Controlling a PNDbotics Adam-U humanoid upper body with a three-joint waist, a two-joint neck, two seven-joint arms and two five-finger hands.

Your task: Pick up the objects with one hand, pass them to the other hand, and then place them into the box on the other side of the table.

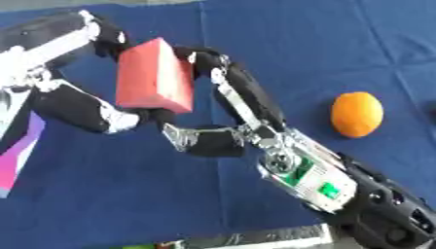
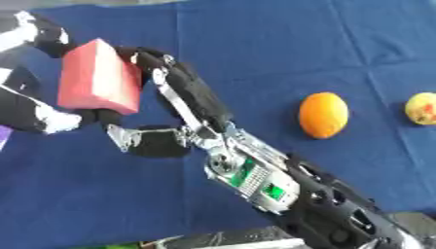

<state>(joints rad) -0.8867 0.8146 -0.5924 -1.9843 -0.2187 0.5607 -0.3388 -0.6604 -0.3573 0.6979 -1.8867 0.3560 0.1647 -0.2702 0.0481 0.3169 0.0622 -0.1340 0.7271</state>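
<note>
Above the blue tablecloth (image 1: 255, 58), both the right hand (image 1: 223, 104) and left hand (image 1: 72, 92) pinch the red block (image 1: 153, 75). Releasing early could drop it.

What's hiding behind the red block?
The red block is held between both hands. Fingers of the right hand and part of the left hand show around it; anything directly behind is covered.
</note>
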